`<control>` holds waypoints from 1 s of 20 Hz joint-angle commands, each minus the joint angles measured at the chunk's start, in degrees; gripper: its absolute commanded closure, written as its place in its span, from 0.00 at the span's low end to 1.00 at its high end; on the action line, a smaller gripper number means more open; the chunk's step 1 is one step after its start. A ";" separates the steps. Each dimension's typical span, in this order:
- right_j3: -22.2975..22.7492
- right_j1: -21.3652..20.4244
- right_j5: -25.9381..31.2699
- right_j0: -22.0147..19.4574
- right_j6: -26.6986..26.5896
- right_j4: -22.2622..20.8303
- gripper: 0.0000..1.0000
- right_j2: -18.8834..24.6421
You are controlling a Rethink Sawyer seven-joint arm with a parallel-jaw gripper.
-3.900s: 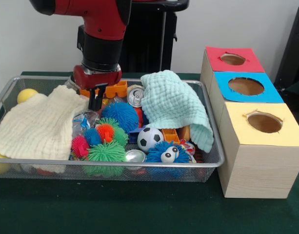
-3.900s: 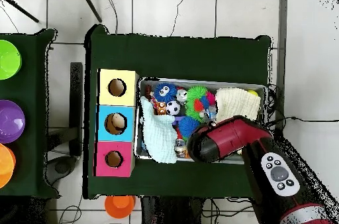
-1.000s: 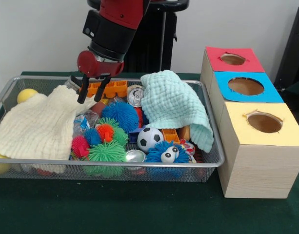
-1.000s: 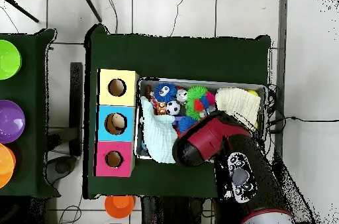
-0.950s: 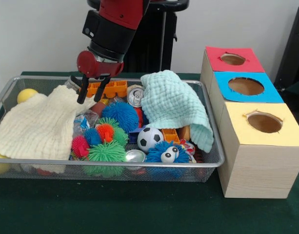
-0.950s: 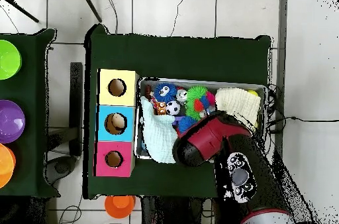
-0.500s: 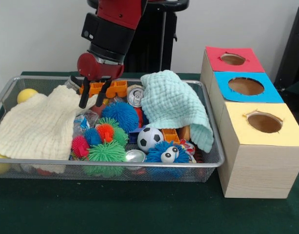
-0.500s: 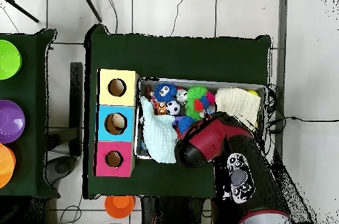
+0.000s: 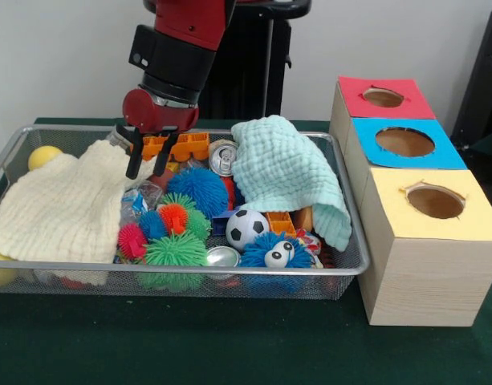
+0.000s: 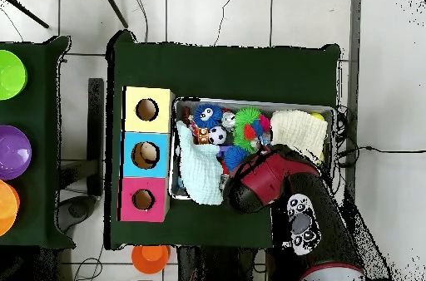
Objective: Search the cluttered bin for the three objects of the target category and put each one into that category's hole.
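At bin's (image 9: pixel 354 261) far edge: orange block (image 9: pixel 184 145), beside can (image 9: pixel 223 158), just behind gripper (image 9: pixel 150 163). Fingers spread, empty, tips over cream cloth (image 9: pixel 61 204) edge and clutter. Advice: centre over one item, descend straight, avoid snagging cloth. Boxes: red (image 9: pixel 382 98), blue (image 9: pixel 404 142), yellow (image 9: pixel 435 202) holes, beside bin on counter (image 9: pixel 229 345).

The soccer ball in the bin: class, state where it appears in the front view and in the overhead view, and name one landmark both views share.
Front view: the soccer ball lies low in the bin, right of centre, left of the mint cloth's hanging edge.
Overhead view: the soccer ball sits in the bin's left part, near the yellow box.
Shared landmark: the mint cloth.
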 commanded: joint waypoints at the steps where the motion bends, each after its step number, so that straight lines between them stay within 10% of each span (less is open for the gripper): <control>1: -3.81 3.73 -2.28 1.33 7.35 -1.36 0.00 -1.63; 20: -4.72 6.30 -7.77 2.45 8.45 0.23 0.00 -3.91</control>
